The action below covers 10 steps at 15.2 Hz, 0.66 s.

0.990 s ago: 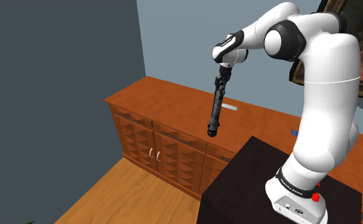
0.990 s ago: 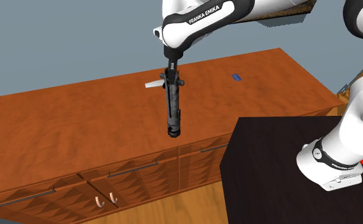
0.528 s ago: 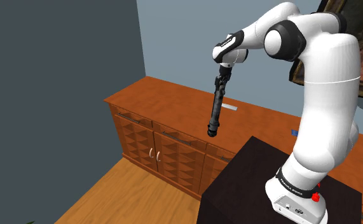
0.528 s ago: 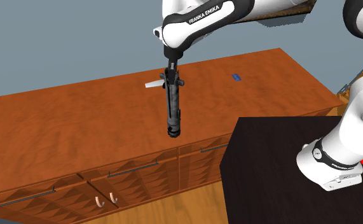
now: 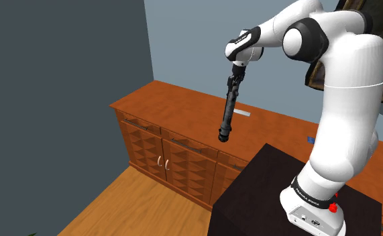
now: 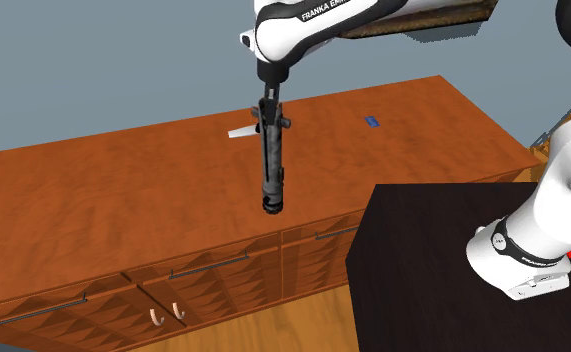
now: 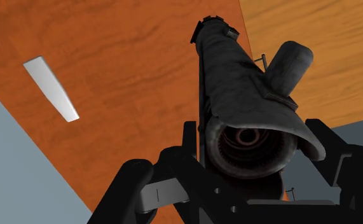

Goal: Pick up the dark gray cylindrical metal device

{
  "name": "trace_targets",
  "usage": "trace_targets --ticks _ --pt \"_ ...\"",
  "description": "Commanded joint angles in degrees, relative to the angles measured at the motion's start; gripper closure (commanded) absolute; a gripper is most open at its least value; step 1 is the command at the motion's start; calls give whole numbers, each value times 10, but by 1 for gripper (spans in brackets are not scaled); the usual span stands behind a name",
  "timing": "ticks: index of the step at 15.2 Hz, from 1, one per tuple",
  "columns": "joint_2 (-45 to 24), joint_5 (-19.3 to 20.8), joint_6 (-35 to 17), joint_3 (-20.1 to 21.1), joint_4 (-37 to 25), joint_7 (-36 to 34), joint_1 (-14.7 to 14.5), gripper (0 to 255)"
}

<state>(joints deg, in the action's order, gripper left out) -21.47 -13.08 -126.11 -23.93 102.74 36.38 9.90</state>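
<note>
End effector (image 6: 270, 116) pinching the upper end of the dark grey cylinder (image 6: 271, 165). Cylinder hangs near-vertical in the air, lower end apart from the wooden worktop (image 6: 93, 210) below. Small white strip (image 6: 241, 132) lies flat on the worktop, farther back.

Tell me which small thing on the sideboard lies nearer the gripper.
The pale flat strip, close beside the gripper that holds the dark device; the small blue thing lies farther off, toward the second exterior view's right.
</note>
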Motion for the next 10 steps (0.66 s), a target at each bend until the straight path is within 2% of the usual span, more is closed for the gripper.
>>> trace_targets --ticks 1,10 --pt "8 5 14 -2 -8 -3 -1 255" --pt "29 18 60 -8 -36 -13 -4 255"
